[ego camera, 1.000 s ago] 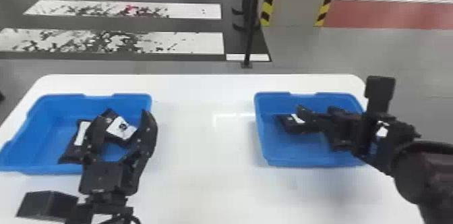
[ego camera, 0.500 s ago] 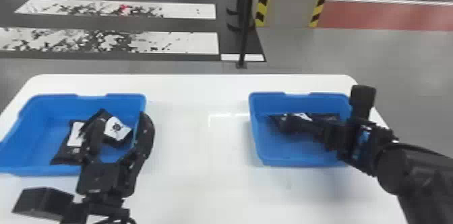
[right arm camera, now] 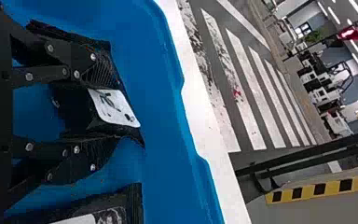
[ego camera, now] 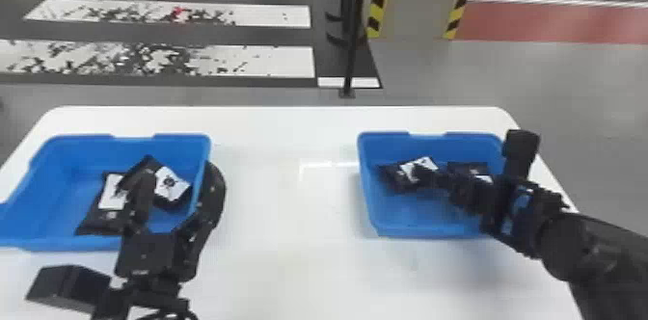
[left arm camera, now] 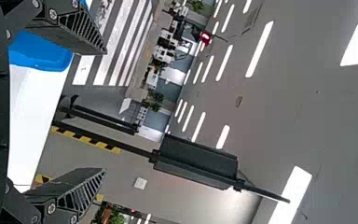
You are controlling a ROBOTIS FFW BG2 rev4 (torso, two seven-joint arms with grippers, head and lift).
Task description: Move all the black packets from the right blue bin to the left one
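In the head view my right gripper (ego camera: 422, 174) reaches down into the right blue bin (ego camera: 400, 231), at a black packet (ego camera: 398, 184) with a white label. Seen from the right wrist, that gripper (right arm camera: 114, 112) has its fingers pressed against both sides of this black packet (right arm camera: 77, 109). Another black packet (ego camera: 466, 168) lies beside it in the bin. My left gripper (ego camera: 178, 174) stands open and empty over the front right part of the left blue bin (ego camera: 62, 243); its parted fingers also show at the left wrist (left arm camera: 105, 111). Two black packets (ego camera: 96, 222) (ego camera: 147, 164) overlap in the left bin.
Both bins stand on a white table (ego camera: 289, 227), with a wide stretch of tabletop between them. Behind the table's far edge rises a black pole (ego camera: 354, 49). The right bin's walls surround my right fingertips.
My right gripper has moved left inside the right bin and is now closing on the packet, whose label has tilted and shifted slightly left. The left gripper holds its place; the head view has shifted a little.
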